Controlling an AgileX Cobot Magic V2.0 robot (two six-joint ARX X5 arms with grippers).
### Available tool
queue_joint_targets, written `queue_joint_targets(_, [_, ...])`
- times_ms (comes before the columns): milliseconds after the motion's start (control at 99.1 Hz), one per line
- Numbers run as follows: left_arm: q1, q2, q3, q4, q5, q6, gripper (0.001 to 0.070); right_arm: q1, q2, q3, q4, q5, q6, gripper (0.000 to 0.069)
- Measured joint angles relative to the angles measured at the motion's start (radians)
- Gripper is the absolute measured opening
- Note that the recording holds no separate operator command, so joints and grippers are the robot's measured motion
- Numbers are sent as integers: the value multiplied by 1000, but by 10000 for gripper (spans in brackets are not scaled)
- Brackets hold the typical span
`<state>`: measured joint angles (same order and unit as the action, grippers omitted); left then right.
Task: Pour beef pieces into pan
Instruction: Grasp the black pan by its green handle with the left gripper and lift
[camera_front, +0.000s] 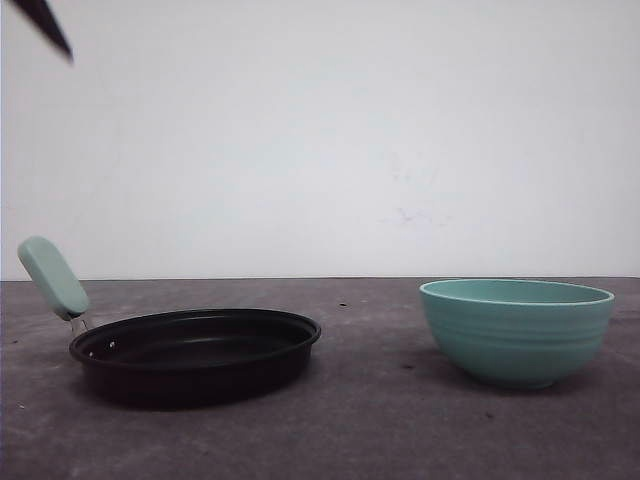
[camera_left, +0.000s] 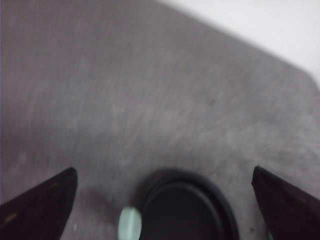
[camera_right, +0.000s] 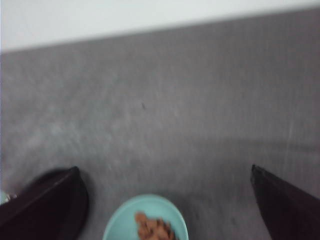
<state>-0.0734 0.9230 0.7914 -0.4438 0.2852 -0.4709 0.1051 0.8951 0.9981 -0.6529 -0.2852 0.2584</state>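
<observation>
Front view: black pan (camera_front: 195, 355) sits on the grey surface (camera_front: 360, 430) at left, its mint handle (camera_front: 53, 277) angled up to the left; teal bowl (camera_front: 516, 331) stands well apart at right. From this low angle the bowl's inside is hidden. A dark tip (camera_front: 42, 25) pokes in at top left, can't tell which part it is.

Right wrist view looks down into the bowl (camera_right: 124, 226): beef pieces (camera_right: 154, 228), small orange-brown chunks, heaped inside it, blurry. Right gripper (camera_right: 165, 200) hangs above the bowl, fingers (camera_right: 42, 202) spread wide, nothing between them.

Left wrist view: pan (camera_left: 186, 210) seen from above, round and dark, looks empty, handle end (camera_left: 129, 223) pale green beside it. Left gripper (camera_left: 164, 202) is above the pan, fingers (camera_left: 40, 207) wide apart, holding nothing. Both wrist views are soft with blur.
</observation>
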Motion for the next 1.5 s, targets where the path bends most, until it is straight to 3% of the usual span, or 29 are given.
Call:
queue_joint_targets(313, [-15, 210, -171, 155, 60, -146, 692, 0, 58, 0, -126, 30, -46, 684])
queue_joint_targets(626, [-53, 391, -189, 304, 61, -178, 647, 0, 58, 0, -142, 54, -71, 684])
queue_joint_targets(827, [-68, 459, -189, 363, 61, -214, 528, 0, 58, 0, -144, 54, -71, 684])
queue_joint_targets(918, [-76, 478, -188, 374, 61, -214, 445, 0, 58, 0, -147, 76, -72, 684])
queue_joint_targets(1029, [-86, 491, -188, 384, 64, -228, 255, 0, 58, 0, -150, 80, -72, 684])
queue_joint_targets(1100, [-94, 489, -184, 420, 105, -235, 129, 0, 58, -5, -150, 80, -72, 684])
queue_joint_targets(1362, [-97, 435, -182, 399, 114, -229, 126, 0, 71, -62, -136, 80, -72, 679])
queue_joint_targets(1504, [-96, 345, -172, 376, 145, -229, 126, 0, 143, -117, -119, 73, -72, 536])
